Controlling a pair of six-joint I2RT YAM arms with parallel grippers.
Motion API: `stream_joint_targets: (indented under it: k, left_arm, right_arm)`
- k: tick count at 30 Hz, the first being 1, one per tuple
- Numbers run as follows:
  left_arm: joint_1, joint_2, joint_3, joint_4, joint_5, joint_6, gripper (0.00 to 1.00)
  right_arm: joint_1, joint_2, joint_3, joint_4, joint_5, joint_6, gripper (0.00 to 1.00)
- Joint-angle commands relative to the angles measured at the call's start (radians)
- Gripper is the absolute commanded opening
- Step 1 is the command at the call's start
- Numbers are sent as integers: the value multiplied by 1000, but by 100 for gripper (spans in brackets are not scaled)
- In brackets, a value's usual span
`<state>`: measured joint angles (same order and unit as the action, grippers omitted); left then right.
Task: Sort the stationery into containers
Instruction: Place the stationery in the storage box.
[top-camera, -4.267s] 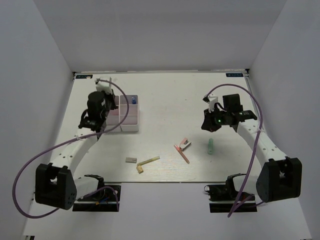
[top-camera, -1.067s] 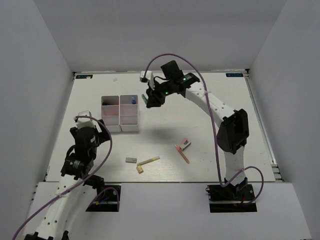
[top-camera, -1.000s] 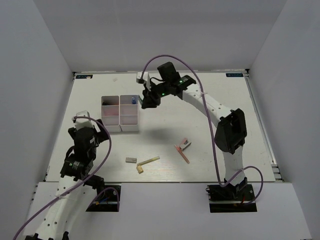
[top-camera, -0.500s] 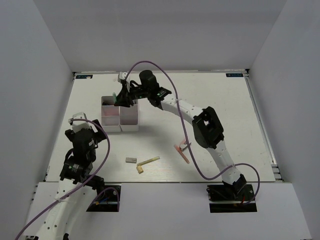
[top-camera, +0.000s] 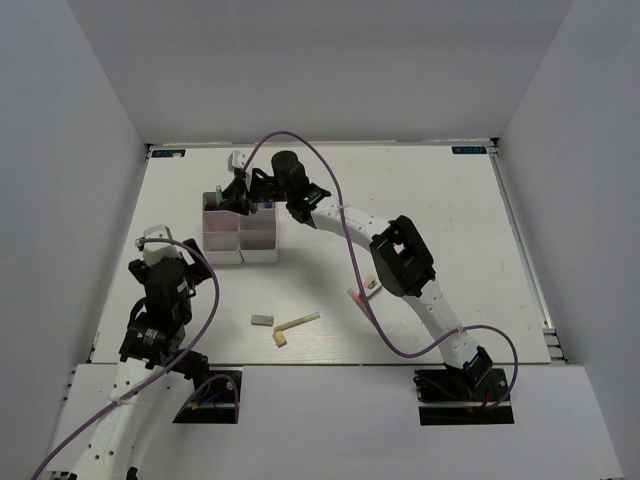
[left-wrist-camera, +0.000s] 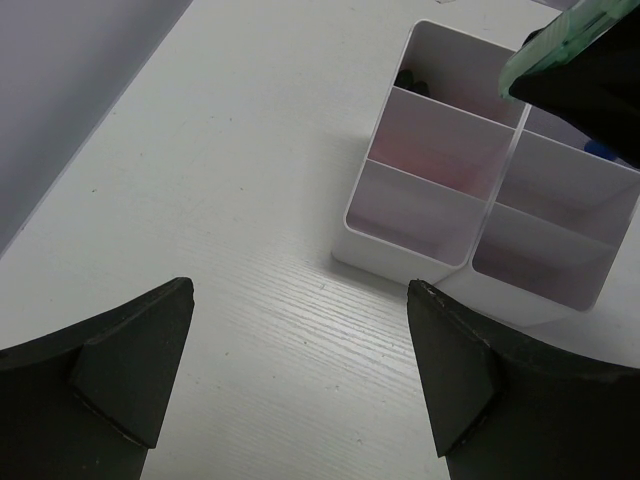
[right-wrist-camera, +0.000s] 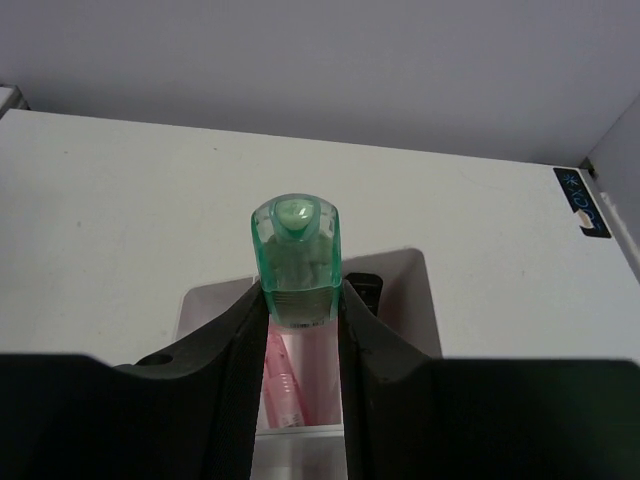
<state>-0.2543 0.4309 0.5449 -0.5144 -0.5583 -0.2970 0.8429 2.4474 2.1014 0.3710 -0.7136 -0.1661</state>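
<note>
Right gripper (right-wrist-camera: 296, 290): jaws partly closed, clamped on either side of the pale green tube (right-wrist-camera: 295, 255); the tube stands up between the fingers, its rounded end toward the wrist camera.
Under the grip: an open compartment in the middle row of the organizer box (right-wrist-camera: 412, 300), straight below the fingertips; a pink pen (right-wrist-camera: 278, 385) already lies in it.
Just beside the tube: a black-capped item (right-wrist-camera: 365, 286) in the neighbouring cell. I cannot tell exactly which cell the tube's lower end is lined up with.
Step in hand: delivery, with the tube held over the box and not yet let go.
Next move: probably lower the tube until its end is inside the cell walls and clear of the divider, then spread the jaws and lift straight out.
Well to the near side of the hand: a grey block (top-camera: 262, 321), a yellowish stick (top-camera: 297, 322) and a pink stick (top-camera: 365, 308) lie loose on the table, yet to be sorted.
Left gripper (left-wrist-camera: 300, 370): wide open and empty, parked on the near side of the box.
</note>
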Motion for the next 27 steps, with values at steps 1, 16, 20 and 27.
stream_joint_targets:
  k: [1,16,20,27]
  left_arm:
    - [4,-9,-8,13,-11,-4,97]
    - [3,-18,-10,13,-12,-7,98]
    - [4,-18,-8,13,-11,-7,98]
    - [6,-18,-11,14,-11,-8,98]
  right_arm:
    - [10,5,-12,77,19,-55,0]
    - [25,-5,-112,36,17,-196,0]
    - [27,2,-112,39,40,-208,0]
    - [31,-1,-127,25,91,-266,0]
